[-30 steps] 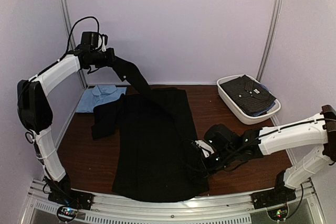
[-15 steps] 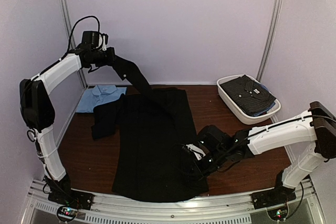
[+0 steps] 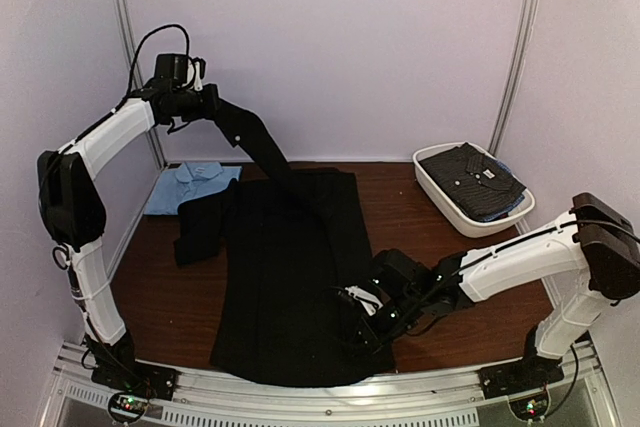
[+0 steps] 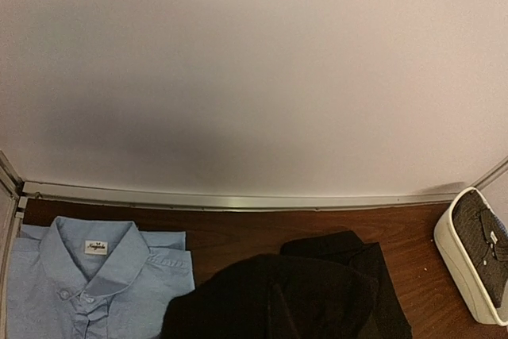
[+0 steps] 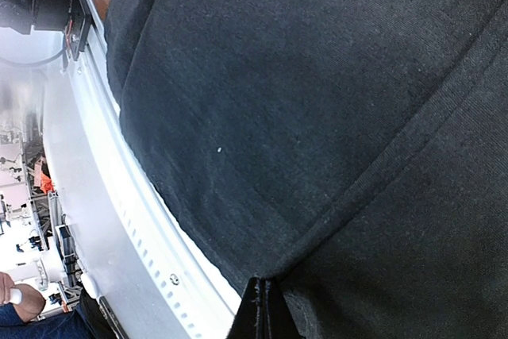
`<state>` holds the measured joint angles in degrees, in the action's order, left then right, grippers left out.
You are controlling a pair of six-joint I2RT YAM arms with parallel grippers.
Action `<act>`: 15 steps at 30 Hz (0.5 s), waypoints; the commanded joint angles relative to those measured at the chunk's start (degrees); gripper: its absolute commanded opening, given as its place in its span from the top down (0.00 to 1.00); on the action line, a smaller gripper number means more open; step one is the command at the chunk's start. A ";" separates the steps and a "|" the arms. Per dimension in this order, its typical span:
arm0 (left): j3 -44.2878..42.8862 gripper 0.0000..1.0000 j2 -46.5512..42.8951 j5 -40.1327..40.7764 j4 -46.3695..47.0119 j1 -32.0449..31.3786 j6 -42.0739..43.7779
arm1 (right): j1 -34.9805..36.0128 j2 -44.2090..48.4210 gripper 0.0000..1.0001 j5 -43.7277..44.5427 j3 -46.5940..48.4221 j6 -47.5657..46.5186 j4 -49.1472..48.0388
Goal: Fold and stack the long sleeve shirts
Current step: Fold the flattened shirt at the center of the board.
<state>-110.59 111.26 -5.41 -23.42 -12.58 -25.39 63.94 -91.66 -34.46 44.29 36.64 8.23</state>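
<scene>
The black long sleeve shirt (image 3: pixel 290 277) lies spread flat down the middle of the table. My left gripper (image 3: pixel 212 107) is high at the back left, shut on the shirt's sleeve (image 3: pixel 255 147), which stretches up taut from the table. In the left wrist view the black cloth (image 4: pixel 302 299) shows and the fingers are hidden. My right gripper (image 3: pixel 362 322) is low at the shirt's near right hem. In the right wrist view it (image 5: pixel 262 303) is shut on a fold of the black cloth (image 5: pixel 317 77). The folded light blue shirt (image 3: pixel 190 182) lies at the back left, and also shows in the left wrist view (image 4: pixel 87 283).
A white oval tub (image 3: pixel 440 187) at the back right holds dark dotted shirts (image 3: pixel 472 179); its wall shows in the left wrist view (image 4: pixel 456 252). The metal front rail (image 5: pixel 103 220) runs just beside the shirt's near hem. Walls close the back and sides.
My right gripper has slid left and towards the front rail, drawing the shirt's right hem inward. My left gripper has lifted the sleeve slightly higher.
</scene>
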 commanded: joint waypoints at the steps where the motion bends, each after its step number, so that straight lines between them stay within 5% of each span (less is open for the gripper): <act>1: -0.77 1.00 0.73 -2.68 1.68 0.65 0.35 | 0.48 -0.75 0.99 -0.38 -0.57 -0.31 -2.06; 15: 10.93 1.00 -4.22 -15.90 5.24 -0.22 1.48 | -1.03 4.06 0.52 11.11 6.01 -3.19 3.53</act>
<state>-103.26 111.15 -15.46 -22.26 -12.58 -25.17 63.88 -91.59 -29.41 47.53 34.41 10.74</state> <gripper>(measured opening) 0.012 0.443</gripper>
